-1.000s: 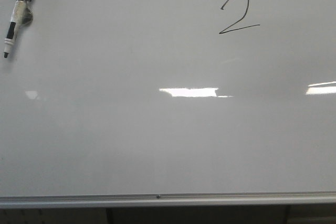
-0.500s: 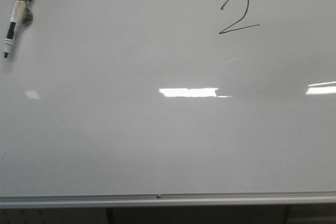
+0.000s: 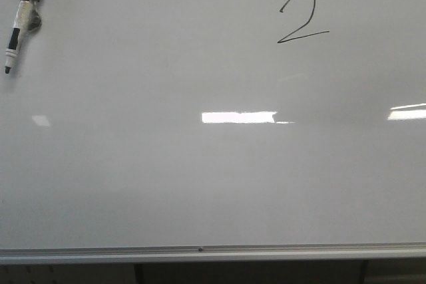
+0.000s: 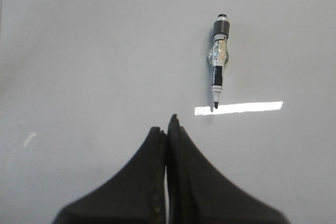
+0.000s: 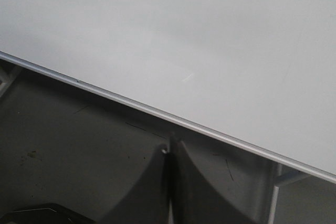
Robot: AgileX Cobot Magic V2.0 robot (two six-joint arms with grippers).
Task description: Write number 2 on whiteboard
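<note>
A thin black number 2 [image 3: 301, 18] is drawn on the upper right of the whiteboard [image 3: 200, 177] in the front view. A white-and-black marker pen [image 3: 22, 19] lies on the board at the upper left, tip towards me; it also shows in the left wrist view [image 4: 219, 61]. My left gripper [image 4: 167, 127] is shut and empty, short of the pen's tip. My right gripper [image 5: 169, 148] is shut and empty, below the board's silver rail [image 5: 173, 119]. Neither gripper shows in the front view.
The silver rail [image 3: 213, 253] runs along the board's lower edge. Bright light reflections [image 3: 238, 117] lie across the board's middle. Below the rail is a dark grey floor [image 5: 68, 140] with a table leg [image 5: 274, 198].
</note>
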